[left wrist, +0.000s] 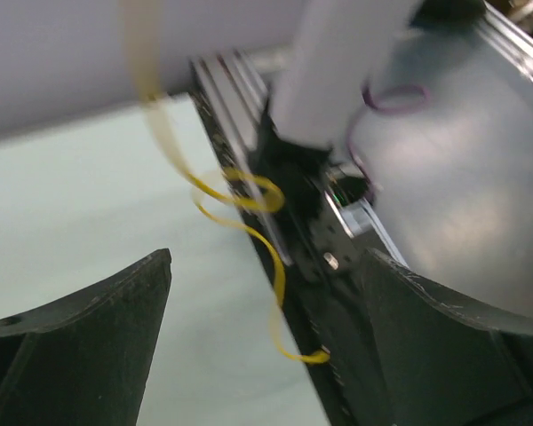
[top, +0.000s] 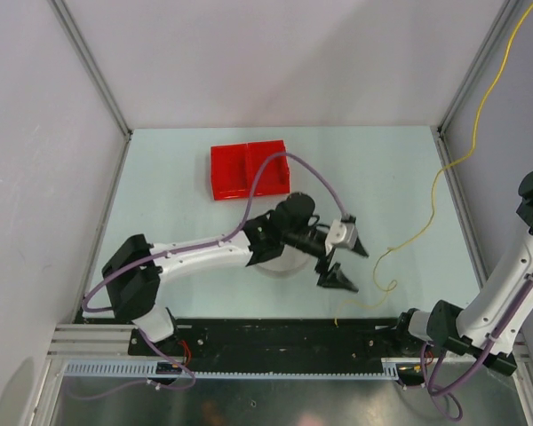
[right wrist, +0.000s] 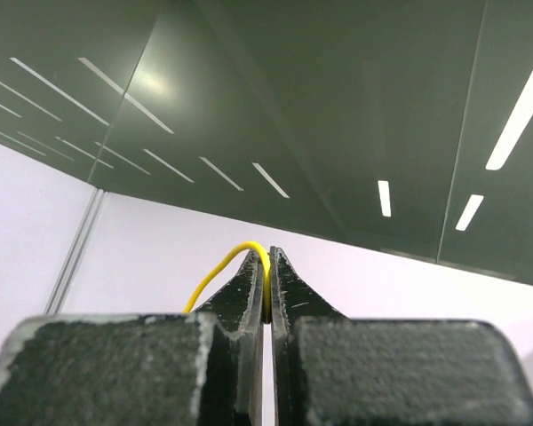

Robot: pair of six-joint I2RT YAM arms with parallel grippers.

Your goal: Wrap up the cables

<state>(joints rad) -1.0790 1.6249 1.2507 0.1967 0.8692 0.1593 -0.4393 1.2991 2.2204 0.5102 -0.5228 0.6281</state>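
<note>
The cable (top: 433, 191), a thin kinked yellow wire, comes down from the upper right, curls above the table and ends by the black base rail (top: 284, 333). My left gripper (top: 355, 271) stands open just left of those curls. In the left wrist view the cable (left wrist: 249, 191) loops ahead of the left gripper (left wrist: 268, 259), and its tail lies between the wide-apart fingers without touching them. My right gripper (right wrist: 267, 257) points up toward the ceiling, shut on the cable (right wrist: 220, 268), which arcs out over the left fingertip. In the top view that gripper is out of frame.
A red two-compartment tray (top: 249, 146) sits at the back of the table. A pale round disc (top: 271, 266) lies under the left arm's wrist. The right arm (top: 506, 275) rises along the right frame post. White walls close in the table on three sides.
</note>
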